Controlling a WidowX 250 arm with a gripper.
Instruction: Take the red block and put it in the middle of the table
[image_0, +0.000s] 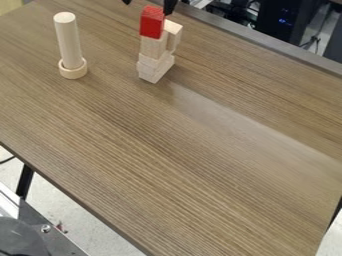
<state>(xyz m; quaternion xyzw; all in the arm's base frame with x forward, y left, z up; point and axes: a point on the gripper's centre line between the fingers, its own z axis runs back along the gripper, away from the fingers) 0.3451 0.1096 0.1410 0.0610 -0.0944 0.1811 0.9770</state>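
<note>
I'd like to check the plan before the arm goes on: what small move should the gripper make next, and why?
Probably ease the open gripper down around the red block: its fingertips look to be near the block's top, one toward each side, and the block sits atop stacked plain wooden blocks, which a sideways nudge might topple.

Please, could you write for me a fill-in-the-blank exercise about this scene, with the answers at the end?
The block on top of the wooden stack is coloured ____.
Around the foot of the upright rod sits a wooden ____.
The gripper is at the ____ edge of the view.

Missing words: red; ring; top.
</note>
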